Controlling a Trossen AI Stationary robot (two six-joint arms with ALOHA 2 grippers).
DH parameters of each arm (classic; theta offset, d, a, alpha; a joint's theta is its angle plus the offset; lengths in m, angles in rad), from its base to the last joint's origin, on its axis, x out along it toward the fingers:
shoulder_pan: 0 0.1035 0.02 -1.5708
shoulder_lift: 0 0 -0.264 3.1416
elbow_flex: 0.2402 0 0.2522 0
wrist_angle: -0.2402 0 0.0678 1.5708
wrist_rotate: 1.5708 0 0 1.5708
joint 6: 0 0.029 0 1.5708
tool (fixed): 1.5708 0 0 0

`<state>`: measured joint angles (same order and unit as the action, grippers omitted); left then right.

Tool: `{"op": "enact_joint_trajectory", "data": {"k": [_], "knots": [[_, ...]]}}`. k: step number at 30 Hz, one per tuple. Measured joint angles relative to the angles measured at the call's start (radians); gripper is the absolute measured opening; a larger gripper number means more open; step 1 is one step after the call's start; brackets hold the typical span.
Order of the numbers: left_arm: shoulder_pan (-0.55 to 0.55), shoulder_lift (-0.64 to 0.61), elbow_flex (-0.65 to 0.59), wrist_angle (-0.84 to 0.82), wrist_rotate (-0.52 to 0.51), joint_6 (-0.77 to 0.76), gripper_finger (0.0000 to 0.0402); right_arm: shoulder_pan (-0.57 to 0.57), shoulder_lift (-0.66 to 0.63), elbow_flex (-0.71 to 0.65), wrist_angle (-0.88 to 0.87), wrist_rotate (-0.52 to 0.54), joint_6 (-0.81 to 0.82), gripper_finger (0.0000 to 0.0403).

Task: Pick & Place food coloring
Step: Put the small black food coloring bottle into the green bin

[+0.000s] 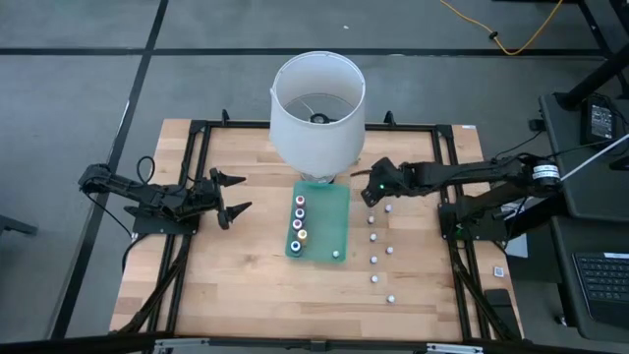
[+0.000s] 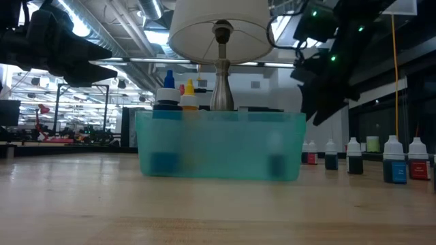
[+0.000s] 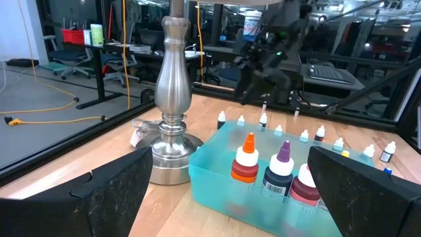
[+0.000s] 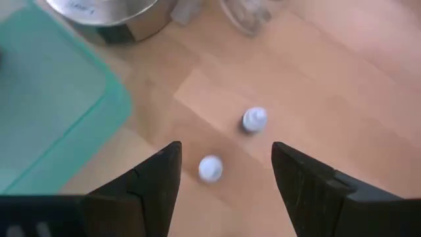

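Several tiny food coloring bottles (image 1: 298,224) with coloured caps stand upright in a row inside the teal bin (image 1: 334,211); orange (image 3: 247,158) and purple (image 3: 282,158) caps show in the left wrist view. Several white-capped bottles (image 1: 373,236) stand on the table right of the bin. My right gripper (image 1: 371,200) hangs open above the farthest of these, two caps (image 4: 254,119) (image 4: 210,168) showing between its fingers, untouched. My left gripper (image 1: 246,193) is open and empty left of the bin.
A lamp with a white shade (image 1: 316,110) and a silver base (image 3: 172,105) stands just beyond the bin's far end, close to my right gripper. Bare wooden table lies near the front edge (image 1: 246,295). A black frame rims the table (image 1: 238,194).
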<state>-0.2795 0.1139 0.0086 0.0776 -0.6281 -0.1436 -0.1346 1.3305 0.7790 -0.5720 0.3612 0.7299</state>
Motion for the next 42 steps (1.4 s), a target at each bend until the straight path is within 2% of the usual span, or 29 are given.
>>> {"op": "enact_joint_trajectory", "data": {"k": [11, 28, 42], "knots": [[0.000, 0.000, 0.000, 0.000, 0.000, 0.000, 0.0400, -0.157, 0.075, -0.001, 0.048, -0.097, -0.082, 0.0236], [0.000, 0.000, 0.000, 0.000, 0.000, 0.000, 0.0400, -0.185, 0.210, -0.001, 0.113, -0.147, -0.159, 0.0234], [0.000, 0.000, 0.000, 0.000, 0.000, 0.000, 0.0400, -0.185, 0.214, -0.001, 0.129, -0.133, -0.185, 0.0135]]}}
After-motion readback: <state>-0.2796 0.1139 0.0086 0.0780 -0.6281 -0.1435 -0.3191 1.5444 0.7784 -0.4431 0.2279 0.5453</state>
